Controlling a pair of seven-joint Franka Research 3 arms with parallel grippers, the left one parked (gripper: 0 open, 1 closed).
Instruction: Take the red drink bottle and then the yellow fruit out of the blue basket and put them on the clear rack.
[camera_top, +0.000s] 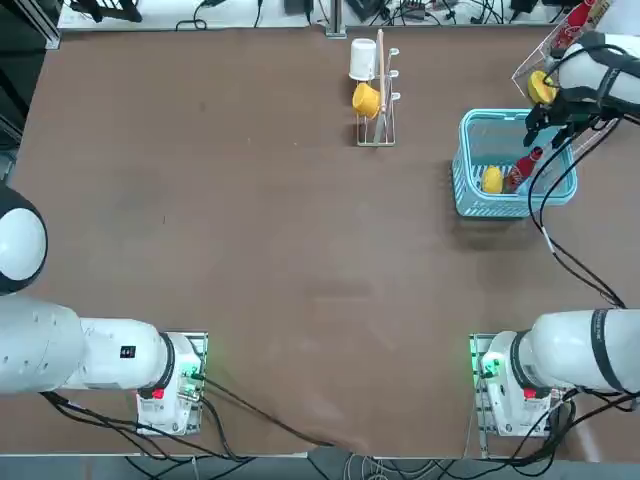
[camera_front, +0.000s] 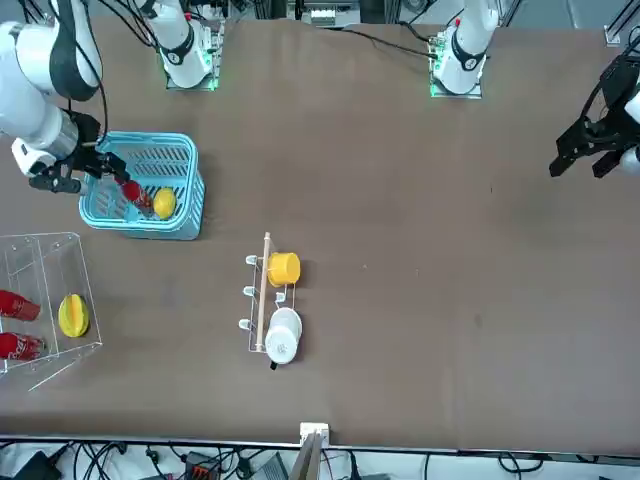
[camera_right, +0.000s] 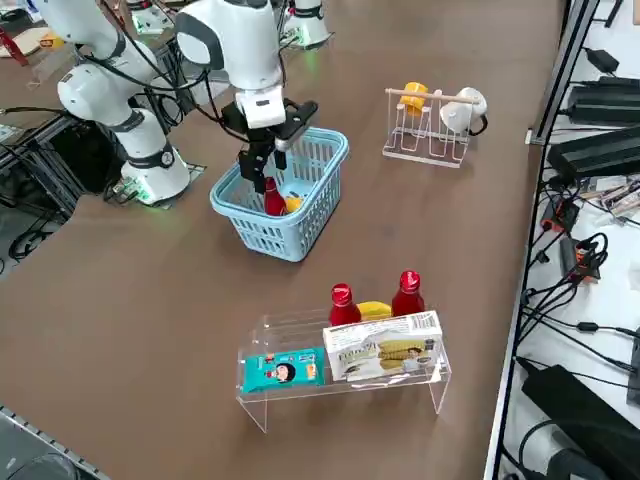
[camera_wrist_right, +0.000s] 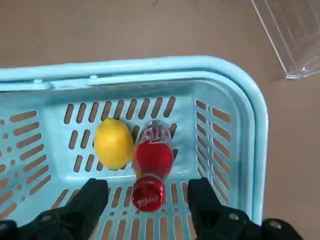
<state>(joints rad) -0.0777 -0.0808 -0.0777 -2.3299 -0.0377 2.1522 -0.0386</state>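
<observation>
In blue basket (camera_wrist_right: 150, 70), slim red drink bottle (camera_wrist_right: 151, 160), red cap, touching yellow fruit (camera_wrist_right: 113, 143)

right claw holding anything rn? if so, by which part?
Nothing held. The right claw is open above the blue basket, fingers either side of the red drink bottle's cap, not touching it.

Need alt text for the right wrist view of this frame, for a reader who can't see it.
The open right gripper hangs over the blue basket, one finger on each side of the capped neck of the red bottle on the slotted floor. The yellow fruit lies right beside the bottle. A corner of the clear rack shows on the brown table outside the basket.
</observation>
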